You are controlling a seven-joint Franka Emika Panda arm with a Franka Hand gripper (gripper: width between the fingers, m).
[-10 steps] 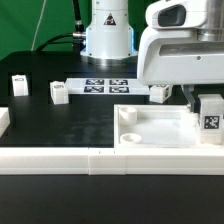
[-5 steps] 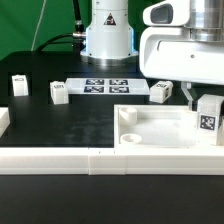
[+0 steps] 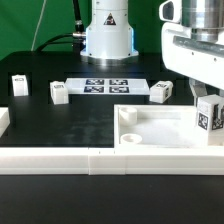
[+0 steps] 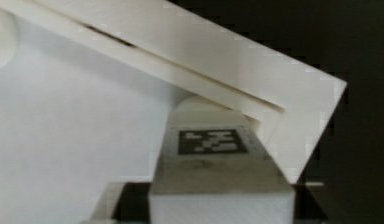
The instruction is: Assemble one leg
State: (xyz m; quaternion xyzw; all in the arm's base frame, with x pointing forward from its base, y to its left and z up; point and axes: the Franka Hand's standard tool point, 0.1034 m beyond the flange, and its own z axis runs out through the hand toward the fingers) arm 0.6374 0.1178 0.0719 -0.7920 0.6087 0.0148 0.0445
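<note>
My gripper (image 3: 203, 102) is shut on a leg (image 3: 208, 116), a small white block with a black-and-white tag, and holds it upright over the right corner of the large white panel (image 3: 160, 130) in the exterior view. In the wrist view the leg (image 4: 214, 150) sits between my gripper's (image 4: 221, 208) dark pads (image 4: 146, 200), above the panel's corner (image 4: 100, 110). Three more legs stand on the black table: two at the exterior view's left (image 3: 19, 85) (image 3: 58, 93) and one (image 3: 160, 92) behind the panel.
The marker board (image 3: 104, 85) lies at the back centre in front of the robot base (image 3: 107, 35). A long white rail (image 3: 90, 160) runs along the table's front edge. The panel has a round hole (image 3: 129, 138) at its near-left corner.
My hand has turned far round in place. The leg stays gripped at the panel's right corner, turned well round.
</note>
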